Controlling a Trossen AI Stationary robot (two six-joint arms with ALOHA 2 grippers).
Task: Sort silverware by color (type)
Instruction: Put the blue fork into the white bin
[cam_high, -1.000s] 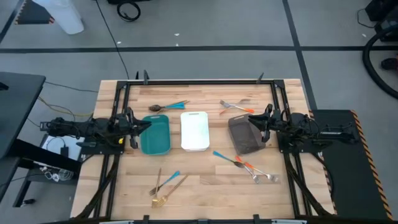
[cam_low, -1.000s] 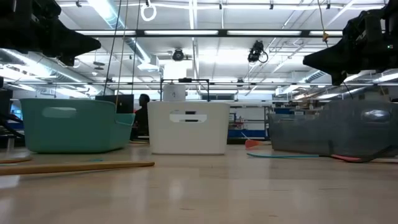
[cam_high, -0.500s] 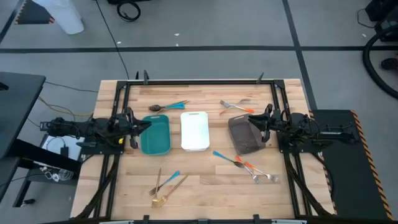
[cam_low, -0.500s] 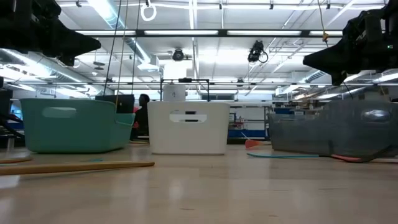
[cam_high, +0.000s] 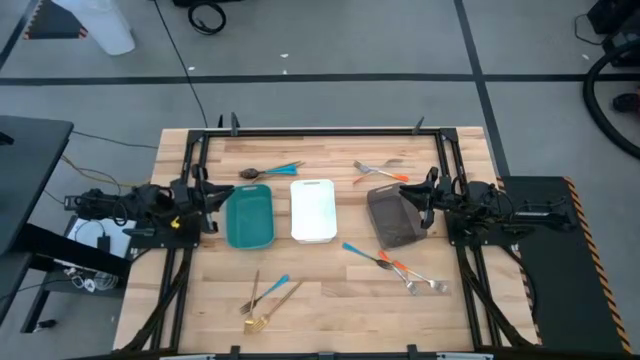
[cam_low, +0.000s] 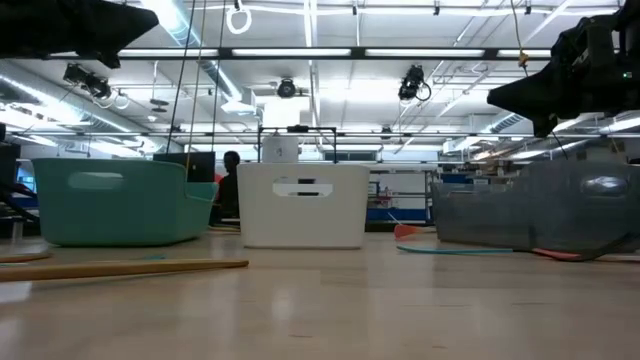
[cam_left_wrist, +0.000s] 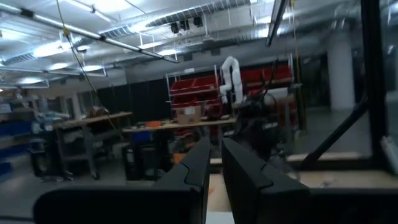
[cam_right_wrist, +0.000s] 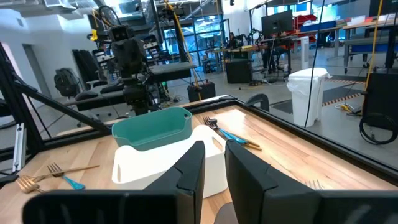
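Table-level, trays (cam_low: 300, 205) hide some silverware (cam_low: 120, 267).

The silverware (cam_high: 385, 261) is small in the high view, but forks can be told from spoons. In the low view the left gripper (cam_low: 120, 25) is cut off by the picture's top and left edges, and the right gripper (cam_low: 520, 97) runs off the right edge; its fingertips do not show as separate there. A long wooden-coloured handle (cam_low: 130, 267) leaves the frame at the left, so its head is unseen. The grey-brown tray (cam_low: 540, 210) is cut by the right edge. In the left wrist view, beyond the two fingers (cam_left_wrist: 239, 168), the room is blurred, and the table below them barely shows
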